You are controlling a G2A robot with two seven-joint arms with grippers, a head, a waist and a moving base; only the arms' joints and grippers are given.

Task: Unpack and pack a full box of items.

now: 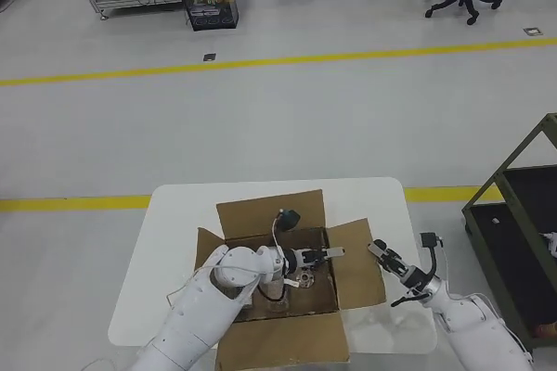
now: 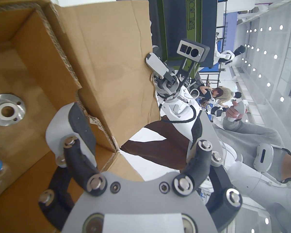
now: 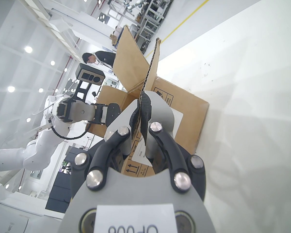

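R hand (image 3: 141,112) clamped on box flap (image 2: 111,56): hold it wide. L hand (image 2: 135,132), spread apart, centre over flange (image 2: 6,110) beside it.

Brown cardboard box (image 1: 269,213), flaps open, metal flange (image 2: 14,113) inside

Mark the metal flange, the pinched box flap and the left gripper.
metal flange (image 2: 15,112): left wrist view, face beside the bore.
box flap (image 3: 150,65): right wrist view, corrugated edge.
left gripper (image 2: 135,127): left wrist view, midway between fingertips.
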